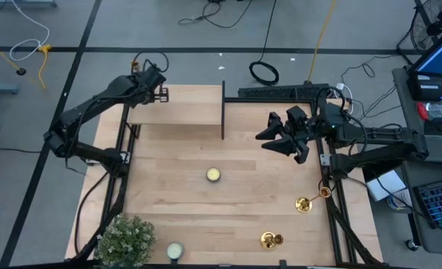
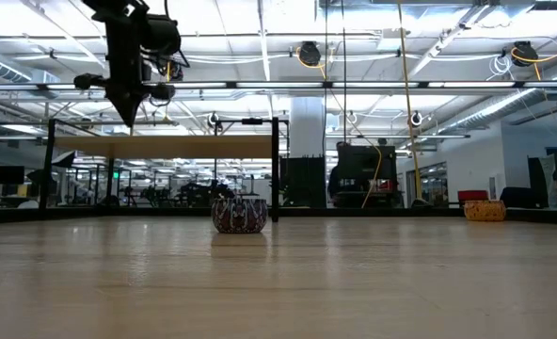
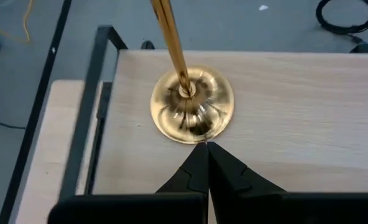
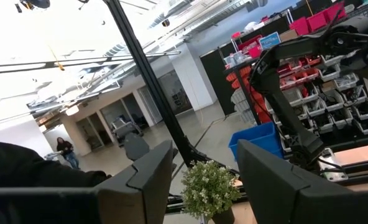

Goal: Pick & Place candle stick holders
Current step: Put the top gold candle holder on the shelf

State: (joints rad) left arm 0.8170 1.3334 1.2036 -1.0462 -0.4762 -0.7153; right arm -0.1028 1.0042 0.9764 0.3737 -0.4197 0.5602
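One brass candlestick stands upright on the raised wooden shelf (image 1: 184, 104). Its round base (image 3: 192, 106) and stem (image 3: 170, 37) show in the left wrist view. My left gripper (image 3: 207, 144) is shut and empty. It points down, and its tips show just beside that base; it also shows in the high view (image 1: 161, 93) and the low view (image 2: 128, 118). A second candlestick (image 1: 304, 202) stands upright near the table's right edge. A third candlestick (image 1: 270, 240) is near the front right. My right gripper (image 1: 269, 138) is open and empty above the table's right half, and it also shows in the right wrist view (image 4: 206, 168).
A yellowish tealight (image 1: 213, 174) sits mid-table and a greenish one (image 1: 175, 250) sits at the near edge. A potted plant (image 1: 128, 239) stands at the near left corner. A dark upright post (image 1: 223, 110) bounds the shelf's right end, and dark frame rails run along both table sides.
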